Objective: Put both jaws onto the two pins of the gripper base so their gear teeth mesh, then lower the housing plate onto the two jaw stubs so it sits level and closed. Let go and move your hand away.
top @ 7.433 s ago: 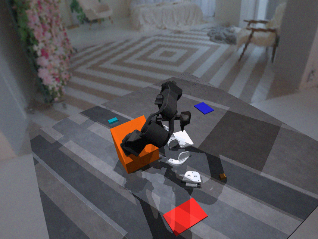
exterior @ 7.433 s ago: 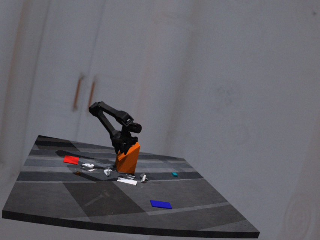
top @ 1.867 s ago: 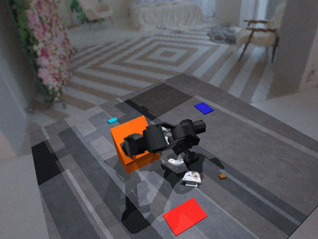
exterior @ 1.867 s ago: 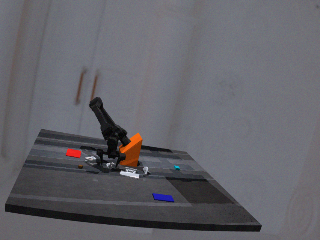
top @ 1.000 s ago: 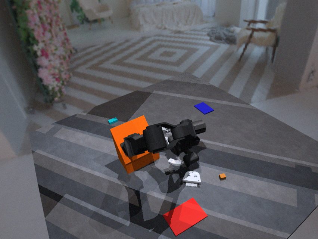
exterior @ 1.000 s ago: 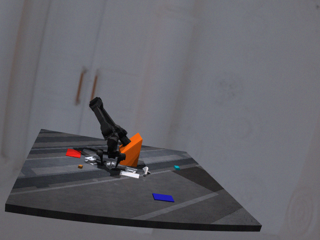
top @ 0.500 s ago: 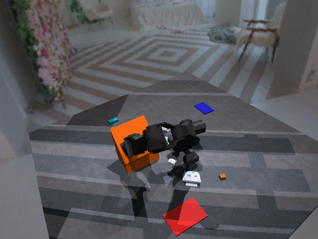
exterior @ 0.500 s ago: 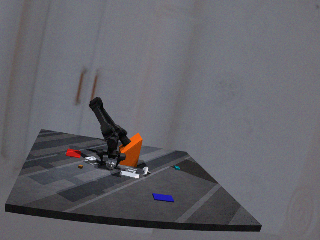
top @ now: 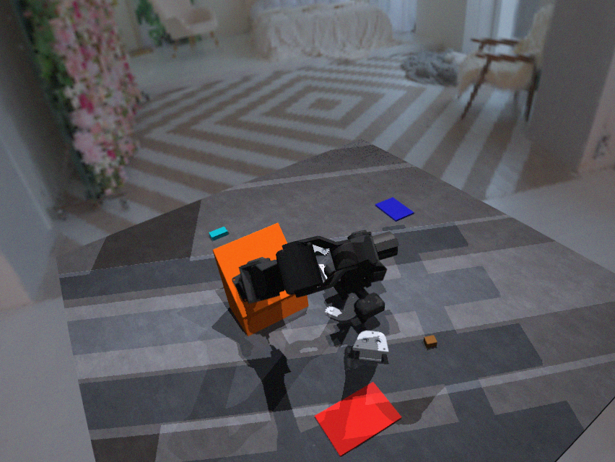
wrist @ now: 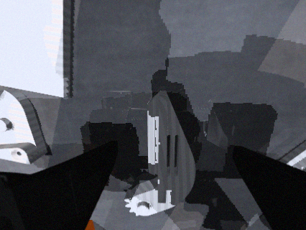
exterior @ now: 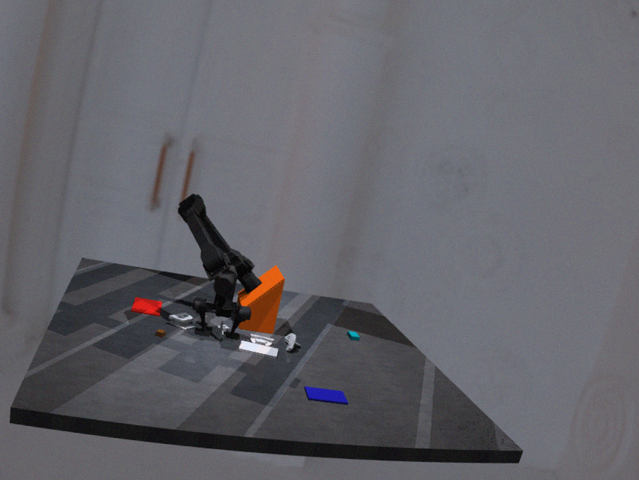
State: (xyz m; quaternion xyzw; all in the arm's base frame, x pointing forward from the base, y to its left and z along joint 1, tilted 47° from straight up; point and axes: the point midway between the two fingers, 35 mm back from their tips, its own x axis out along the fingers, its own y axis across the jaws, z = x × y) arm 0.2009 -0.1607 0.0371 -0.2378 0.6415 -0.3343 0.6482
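Observation:
My gripper [exterior: 217,333] [wrist: 174,148] is open and low over the table, its two black fingers on either side of a jaw [top: 333,311] [exterior: 223,329] [wrist: 184,172]. This jaw has gear teeth at its lower end in the wrist view and two dark slots. Nothing is held. The other jaw [top: 320,250] [exterior: 290,342] lies apart, beyond the white slab [exterior: 258,349] [wrist: 29,47]. A white part with holes [exterior: 262,339] [wrist: 18,131] lies beside the slab. Another white plate-like part with two round features [top: 370,343] [exterior: 181,316] lies on the opposite side. I cannot tell which part is the base or the housing plate.
A tall orange block [top: 250,248] [exterior: 265,304] stands close beside the arm. A red plate [top: 357,417] [exterior: 147,306], a blue plate [top: 394,208] [exterior: 325,395], a small orange-brown cube [top: 429,341] [exterior: 160,333] and a cyan block [top: 219,233] [exterior: 353,335] lie farther out.

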